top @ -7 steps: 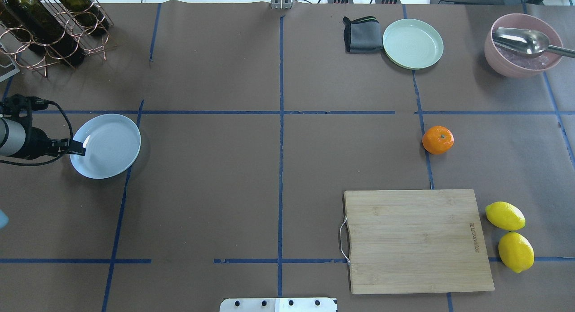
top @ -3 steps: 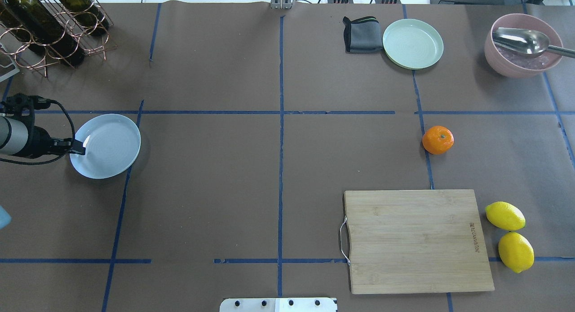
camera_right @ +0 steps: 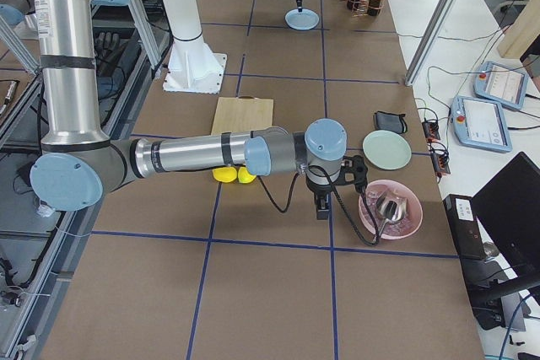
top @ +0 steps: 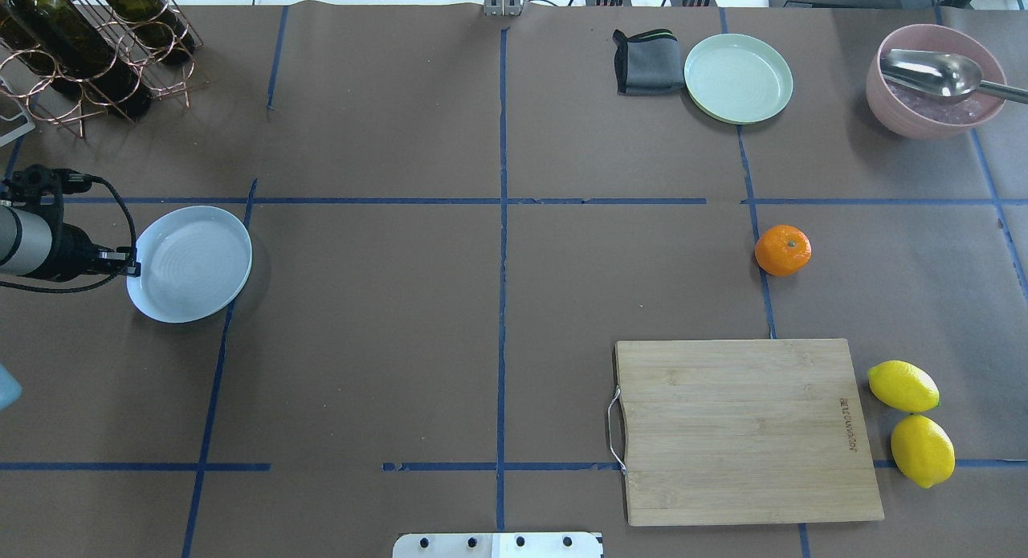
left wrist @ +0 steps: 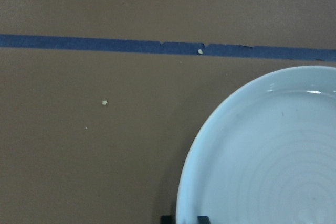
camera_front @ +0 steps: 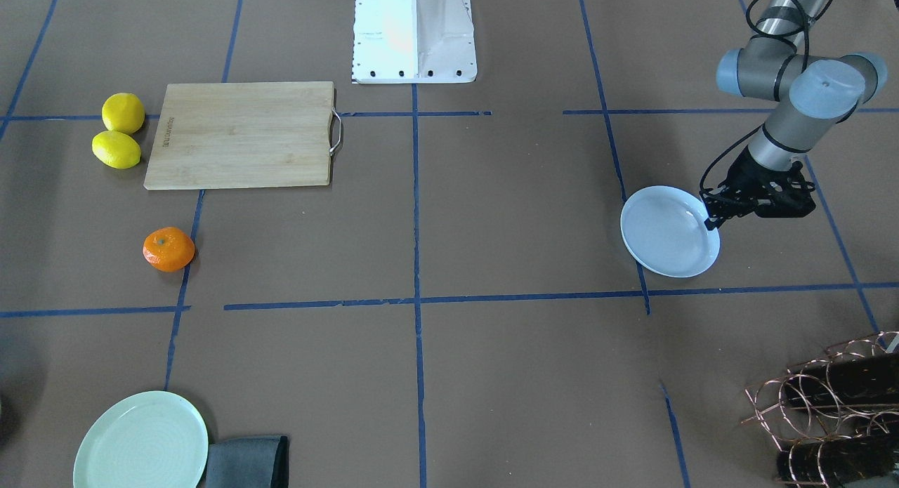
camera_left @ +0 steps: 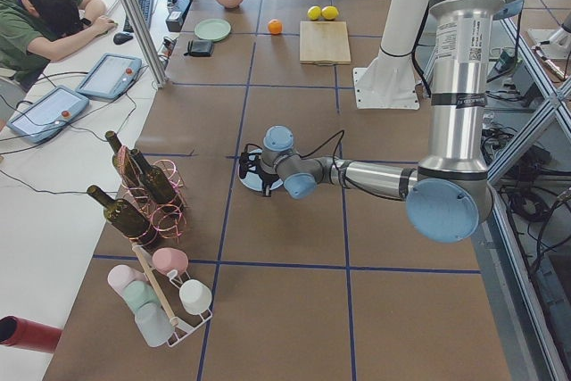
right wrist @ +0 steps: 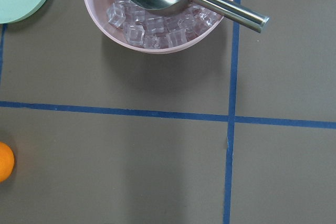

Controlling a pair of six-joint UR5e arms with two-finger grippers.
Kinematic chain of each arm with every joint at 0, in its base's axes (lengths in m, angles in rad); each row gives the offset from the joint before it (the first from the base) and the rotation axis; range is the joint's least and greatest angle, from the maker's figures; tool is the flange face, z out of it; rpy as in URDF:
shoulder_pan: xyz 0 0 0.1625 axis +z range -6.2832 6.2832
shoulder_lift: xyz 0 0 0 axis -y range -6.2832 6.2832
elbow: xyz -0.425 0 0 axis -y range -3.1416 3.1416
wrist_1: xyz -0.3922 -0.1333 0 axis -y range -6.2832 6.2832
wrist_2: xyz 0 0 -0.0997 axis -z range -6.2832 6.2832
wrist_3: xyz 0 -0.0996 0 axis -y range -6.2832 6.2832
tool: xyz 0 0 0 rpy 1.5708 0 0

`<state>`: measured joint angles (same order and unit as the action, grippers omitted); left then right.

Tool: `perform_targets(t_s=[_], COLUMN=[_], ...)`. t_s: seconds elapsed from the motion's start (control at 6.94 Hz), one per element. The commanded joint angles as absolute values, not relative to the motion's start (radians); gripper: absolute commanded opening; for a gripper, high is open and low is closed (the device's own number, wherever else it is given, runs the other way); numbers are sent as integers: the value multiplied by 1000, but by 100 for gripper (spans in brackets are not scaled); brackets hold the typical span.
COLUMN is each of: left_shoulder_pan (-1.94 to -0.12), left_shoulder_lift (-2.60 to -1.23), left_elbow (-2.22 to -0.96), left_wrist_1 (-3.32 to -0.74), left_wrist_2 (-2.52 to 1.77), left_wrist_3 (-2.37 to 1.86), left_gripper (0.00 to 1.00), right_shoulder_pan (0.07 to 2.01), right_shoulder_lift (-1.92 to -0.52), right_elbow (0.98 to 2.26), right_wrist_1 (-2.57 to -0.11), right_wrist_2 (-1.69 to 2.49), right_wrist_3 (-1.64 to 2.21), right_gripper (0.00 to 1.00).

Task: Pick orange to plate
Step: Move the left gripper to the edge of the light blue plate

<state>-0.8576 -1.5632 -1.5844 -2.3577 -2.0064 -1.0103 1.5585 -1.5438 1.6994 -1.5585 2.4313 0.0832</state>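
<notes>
Broadly, a brown paper-covered table (top: 401, 301) gridded with blue tape fills the scene, and beside it a person (camera_left: 40, 11) slumps over a desk. A wooden cutting board (top: 747, 429) lies on the robot's right. Since a second ago the plate (top: 193, 261) has tipped slightly. The left gripper (top: 132, 264) has stayed at its rim, fingers slightly apart astride the edge. The orange (top: 782, 250) has not moved: it sits on the table beyond the board, well apart from that gripper. The right gripper (camera_right: 321, 208) hangs near it, just beside the pink bowl (top: 936, 80); whether its fingers are apart or together I cannot tell.
</notes>
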Motion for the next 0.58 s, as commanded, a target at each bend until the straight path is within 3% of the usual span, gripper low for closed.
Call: perform_targets(t_s=[0.0, 0.43], left_shoulder_pan=[-861, -1013], left_shoulder_lift=[-1562, -1581], left_elbow=[-1621, -1670], left_wrist_1=[-2353, -2298], left_wrist_2=[-2013, -2141], left_wrist_3=[-1008, -996], left_gripper=[0, 0], right_shoulder_pan=[1559, 1546], right_shoulder_lift=[-1543, -1543], right_elbow=[1701, 1710], right_wrist_1=[-1559, -1557], right_wrist_2=[2431, 2431], right_wrist_3=[86, 90], right_gripper=[100, 100])
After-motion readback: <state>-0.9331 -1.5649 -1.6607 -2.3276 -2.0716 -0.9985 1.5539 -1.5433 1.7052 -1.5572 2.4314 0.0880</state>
